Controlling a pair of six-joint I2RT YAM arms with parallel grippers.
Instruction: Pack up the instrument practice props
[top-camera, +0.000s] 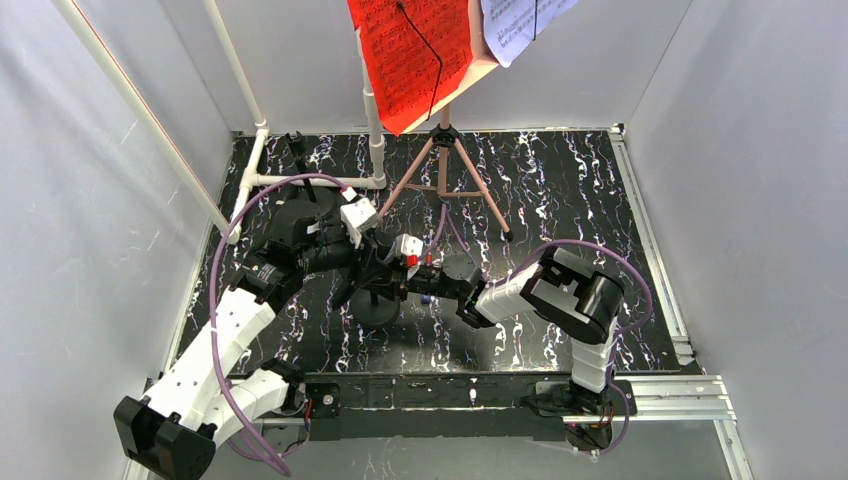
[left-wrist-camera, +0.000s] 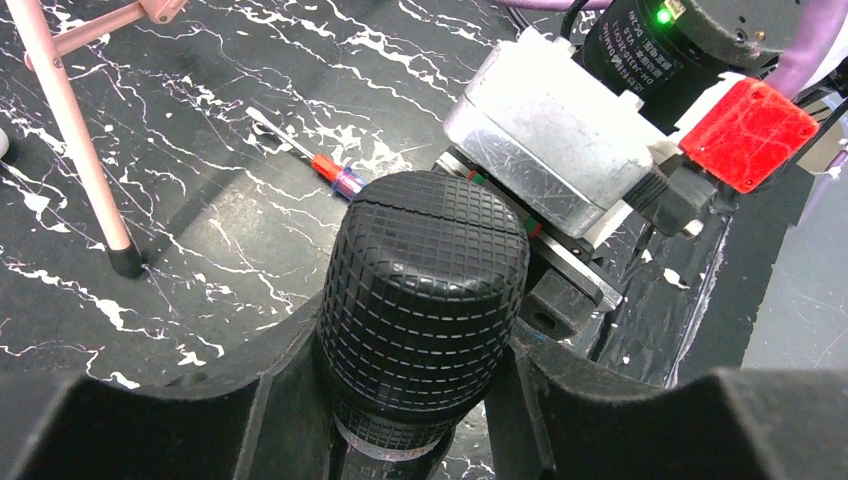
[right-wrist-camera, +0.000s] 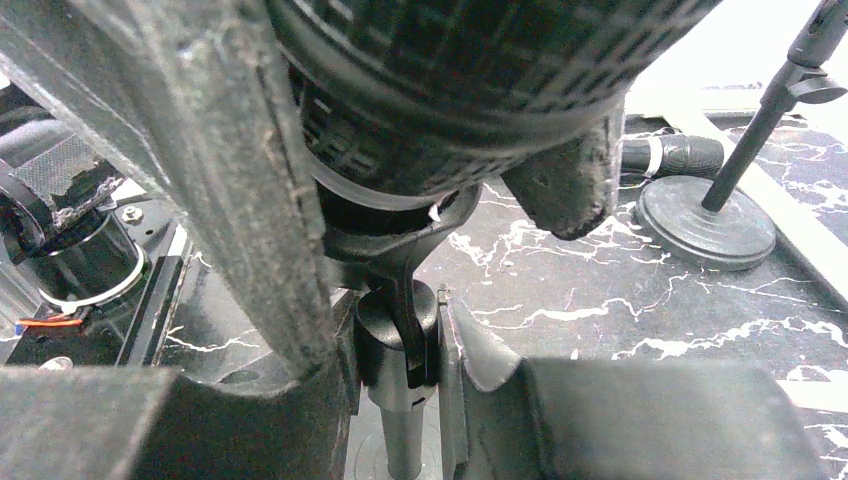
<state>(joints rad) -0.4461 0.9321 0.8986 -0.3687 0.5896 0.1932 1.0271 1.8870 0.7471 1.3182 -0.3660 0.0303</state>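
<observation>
Roughly upright, the microphone (left-wrist-camera: 425, 290) stands with its long axis running up from the table (top-camera: 560, 190) and its grilled head uppermost, facing the left wrist camera. It sits in a clip (right-wrist-camera: 398, 335) on a thin post over a round base (top-camera: 378, 312), near the middle of the table and in front of the sheet-music rack (top-camera: 445, 175). The left gripper (left-wrist-camera: 420, 360) is closed partway on the head, one finger (left-wrist-camera: 250, 410) pressed to each side of the grille. The right gripper (right-wrist-camera: 398, 390) comes in lower from the other side, its jaws narrowed onto the clip just under the head. A small red-collared tool (left-wrist-camera: 325, 167) lies flat on the table beyond the head, near a pink tripod leg. The second microphone stand (right-wrist-camera: 705, 225) is well apart, by the white pipe frame (top-camera: 300, 180). On the rack hang a red sheet (top-camera: 410, 60) and a white sheet (top-camera: 520, 25).
</observation>
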